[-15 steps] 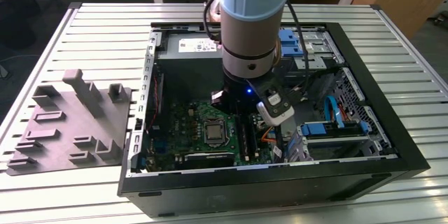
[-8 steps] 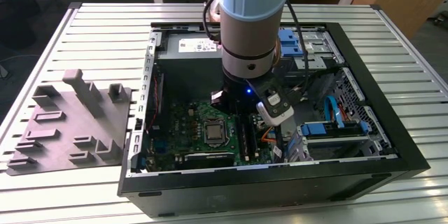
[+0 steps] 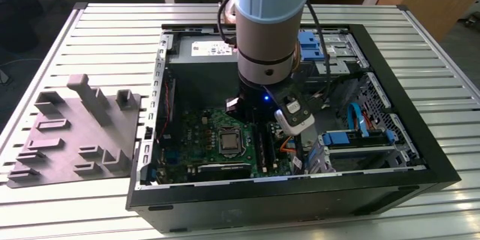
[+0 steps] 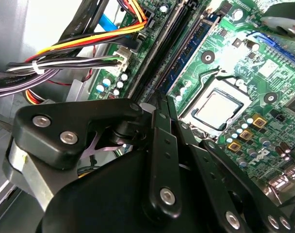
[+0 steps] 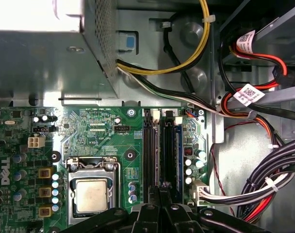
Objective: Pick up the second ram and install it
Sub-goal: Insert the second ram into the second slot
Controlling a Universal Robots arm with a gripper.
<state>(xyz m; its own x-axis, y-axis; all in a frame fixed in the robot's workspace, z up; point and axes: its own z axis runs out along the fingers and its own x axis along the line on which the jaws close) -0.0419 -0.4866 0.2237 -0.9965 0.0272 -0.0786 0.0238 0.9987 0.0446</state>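
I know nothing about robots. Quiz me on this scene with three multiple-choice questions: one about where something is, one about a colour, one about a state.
1. Where is the robot's hand?
A. High above the computer case
B. Down inside the case, over the long black slots
C. Outside the case, at its front

2. What colour is the main circuit board?
A. Red
B. White
C. Green

3. What state is the computer case in?
A. Open, with its insides showing
B. Closed, with the side panel on
C. Stripped of all parts

Answers:
1. B: both wrist views show the hand right above the slots on the board.
2. C: the board is green in every view.
3. A: the exterior view looks straight in at the board, cables and drive bays.
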